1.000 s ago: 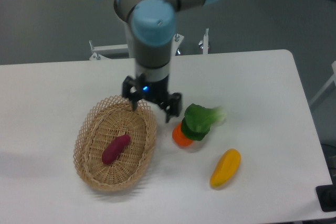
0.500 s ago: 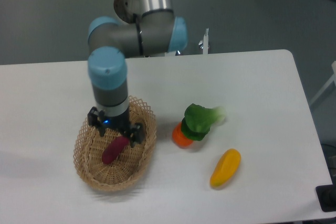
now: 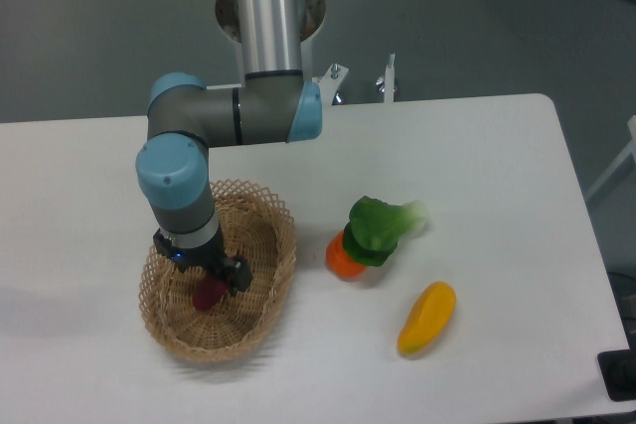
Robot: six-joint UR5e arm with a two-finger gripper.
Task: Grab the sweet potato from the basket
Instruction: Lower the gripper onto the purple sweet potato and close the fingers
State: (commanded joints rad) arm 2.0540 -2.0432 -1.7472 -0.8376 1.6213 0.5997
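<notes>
White counter (image 3: 477, 146), grey floor behind. Basket (image 3: 266, 290) sits left of centre, oval wicker with a lattice rim. Arm reaches straight down into it, wrist vertical, presumably so the fingers can straddle the tuber from above without catching the rim.

Claw (image 3: 204, 270) is low inside the basket, right over the sweet potato (image 3: 208, 296). Only a small magenta patch of the tuber shows beneath the claw body; the rest is hidden. It lies on the basket floor, toward the left-middle. Fingers show below the wrist, standing wide open either side of the tuber; they have not closed on anything. No sign of the tuber lifted.

Judgement: grasp stage, descent about done, closing and lift still to come.

Well to the right of the basket, apart from it: round orange vegetable (image 3: 343, 258) under green leaves (image 3: 383, 225), and a yellow vegetable (image 3: 427, 317) nearer the front edge. Neither is near the arm's path.
</notes>
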